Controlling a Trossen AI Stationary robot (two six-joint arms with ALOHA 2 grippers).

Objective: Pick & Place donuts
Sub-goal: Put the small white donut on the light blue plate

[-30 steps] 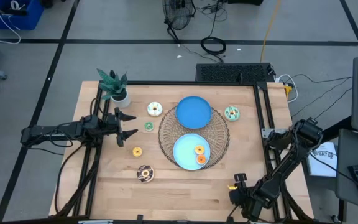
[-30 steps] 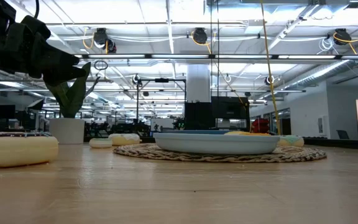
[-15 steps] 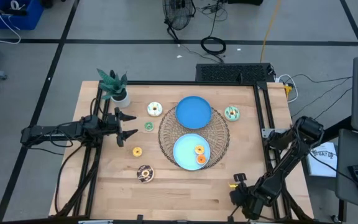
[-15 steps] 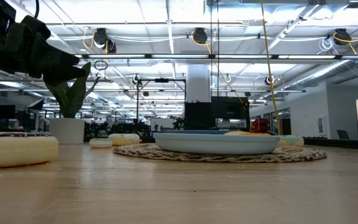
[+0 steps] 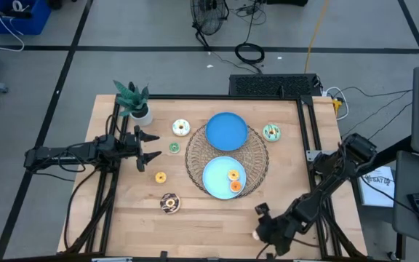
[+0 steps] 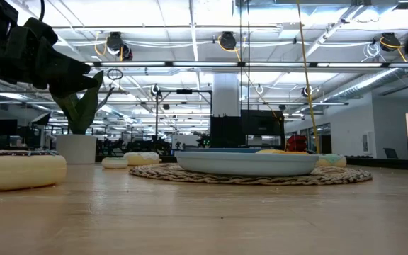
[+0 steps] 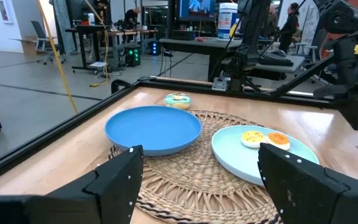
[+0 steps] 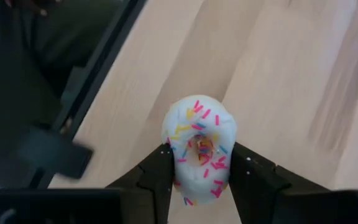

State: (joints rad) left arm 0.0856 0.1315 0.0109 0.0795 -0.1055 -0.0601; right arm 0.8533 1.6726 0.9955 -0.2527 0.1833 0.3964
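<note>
While the left gripper [image 5: 153, 145] hung with its fingers spread near the table's left edge, beside the small green donut [image 5: 174, 148], nothing on that side had shifted. Over the preceding second the right gripper [image 5: 257, 234] had closed on a white sprinkled donut [image 8: 199, 147] and moved leftward along the near edge. With 2 donuts [image 5: 233, 180] already on the near plate [image 5: 214, 177], this suggested the next carry had begun.

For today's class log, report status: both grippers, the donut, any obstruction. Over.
Right gripper shut on white sprinkled donut, near table's front edge. Left gripper open, waiting at left side. No obstruction seen.
</note>
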